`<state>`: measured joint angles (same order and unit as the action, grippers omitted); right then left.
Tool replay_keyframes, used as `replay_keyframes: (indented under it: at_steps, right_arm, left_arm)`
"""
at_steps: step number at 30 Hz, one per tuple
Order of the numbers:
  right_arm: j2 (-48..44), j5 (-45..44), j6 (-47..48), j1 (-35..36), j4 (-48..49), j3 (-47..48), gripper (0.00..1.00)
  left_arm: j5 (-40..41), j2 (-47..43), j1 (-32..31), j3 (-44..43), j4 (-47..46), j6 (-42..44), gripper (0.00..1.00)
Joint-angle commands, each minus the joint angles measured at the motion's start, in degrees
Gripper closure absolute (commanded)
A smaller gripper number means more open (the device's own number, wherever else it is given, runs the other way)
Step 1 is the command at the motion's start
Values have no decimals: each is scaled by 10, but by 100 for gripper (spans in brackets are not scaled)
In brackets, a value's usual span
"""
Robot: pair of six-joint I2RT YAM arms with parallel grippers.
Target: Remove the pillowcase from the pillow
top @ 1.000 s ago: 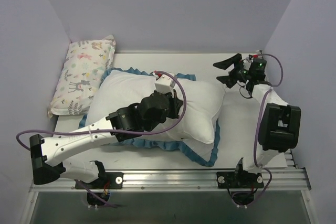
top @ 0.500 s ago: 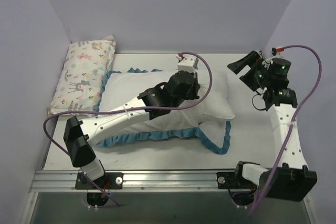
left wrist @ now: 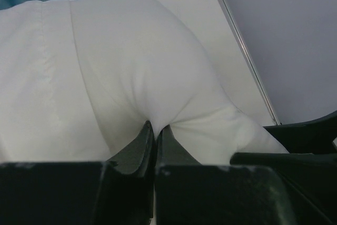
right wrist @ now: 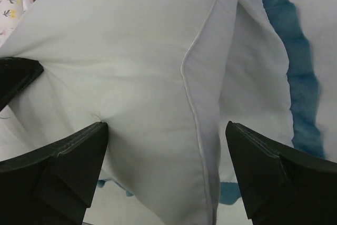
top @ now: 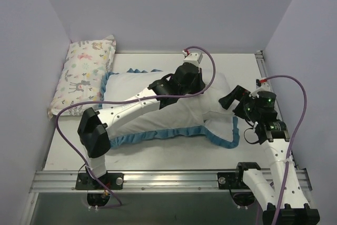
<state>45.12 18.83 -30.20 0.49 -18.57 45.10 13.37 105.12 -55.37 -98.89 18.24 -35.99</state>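
Left wrist cam: left end effector [left wrist: 156, 130] pinched tight on a tuft of what looks like the pillow [left wrist: 158, 67], right end effector [right wrist: 168, 130] gaping around its corner; pillowcase [top: 158, 136] on the worktop [top: 174, 156] looks light and floppy, so I'd grab its blue ruffled hem.

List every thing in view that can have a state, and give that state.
left tool, shut on the pillow.
right tool, open, straddling the pillow's corner.
pillow, pinched, right corner jutting out.
pillowcase, still around the pillow's left part, not gripped.
small animal-print pillow, lying flat, untouched.
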Motion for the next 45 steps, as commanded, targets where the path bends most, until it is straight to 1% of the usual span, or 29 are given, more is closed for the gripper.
replay_keyframes:
  at_steps: [1, 2, 3, 7, 12, 15, 16, 17, 18, 19, 20, 21, 23, 25, 27, 28, 30, 31, 33, 34, 35, 37, 38, 39, 40, 41, 42, 44, 45]
  right_arm:
    - [-10, 15, 11, 4, 39, -56, 0]
    - [-13, 40, 1, 6, 55, -65, 0]
    - [-13, 46, -4, 10, 76, -70, 0]
    - [22, 43, -17, 21, 122, -79, 0]
    - [38, 73, -76, 29, 222, -104, 0]
    - [36, 65, -91, 50, 233, -108, 0]
    - [44, 65, -94, 55, 240, -110, 0]
    - [51, 74, -96, 56, 246, -111, 3]
    - [57, 82, -99, 56, 253, -109, 30]
    - [65, 86, -100, 56, 253, -105, 61]
    - [66, 83, -101, 56, 250, -100, 98]
    - [68, 82, -94, 56, 239, -94, 100]
    - [68, 68, -81, 55, 213, -63, 100]
    - [63, 40, -69, 56, 161, -23, 100]
    - [61, -4, -58, 56, 107, 6, 100]
    - [61, -15, -46, 56, 92, 18, 100]
    - [62, -40, -35, 56, 60, 50, 100]
    - [62, -47, -31, 56, 54, 56, 100]
    - [65, -69, -22, 56, 33, 77, 100]
    - [72, -75, -15, 56, 25, 85, 100]
    - [75, -82, -8, 56, 17, 94, 100]
    - [85, -106, -1, 54, 3, 114, 100]
    - [88, -114, 1, 55, 1, 119, 100]
    - [91, -121, 4, 54, -5, 136, 100]
    - [99, -125, 5, 53, -9, 143, 100]
    - [102, -124, 6, 55, -9, 150, 100]
    - [109, -123, 8, 54, -12, 161, 100]
    - [111, -107, 7, 57, -12, 167, 100]
    - [115, -106, 6, 58, -12, 168, 100]
  left_arm:
    - [-6, 0, 9, -39, -27, -7, 100]
    - [-9, 2, 11, -41, -26, -7, 100]
    - [-15, 7, 12, -43, -26, -8, 100]
    - [-48, 22, 11, -63, -16, -7, 100]
    - [-67, 18, 7, -60, -1, -5, 100]
    - [-69, 10, 7, -47, -1, -1, 100]
    - [-82, 11, 7, -49, -1, 0, 100]
    - [-91, 11, 7, -52, -2, 0, 100]
    - [-103, 19, 6, -65, -1, 4, 100]
    - [-118, 23, 3, -72, 1, 7, 100]
    - [-119, 29, 1, -84, 18, 12, 100]
    - [-118, 32, -1, -107, 30, 23, 100]
    - [-116, 32, -3, -126, 53, 35, 100]
    - [-102, 25, -2, -141, 85, 49, 99]
    - [-94, 4, 3, -142, 112, 57, 84]
    - [-81, -4, 4, -140, 120, 61, 58]
    - [-52, -40, 4, -122, 143, 71, 33]
    - [-41, -55, 4, -111, 148, 73, 22]
    - [-8, -112, 2, -58, 169, 73, 17]
    - [29, -135, 2, -33, 176, 71, 16]
    - [52, -180, 2, 9, 196, 65, 15]
    - [116, -227, 4, 65, 214, 39, 15]
    - [132, -269, 7, 90, 235, 30, 15]
    - [148, -289, 8, 138, 249, 4, 15]
    - [182, -308, 16, 159, 261, -10, 15]
    - [187, -345, 21, 188, 271, -21, 15]
    - [185, -362, 27, 231, 273, -42, 15]
    - [175, -399, 37, 271, 258, -54, 14]
    - [168, -403, 37, 282, 254, -56, 14]
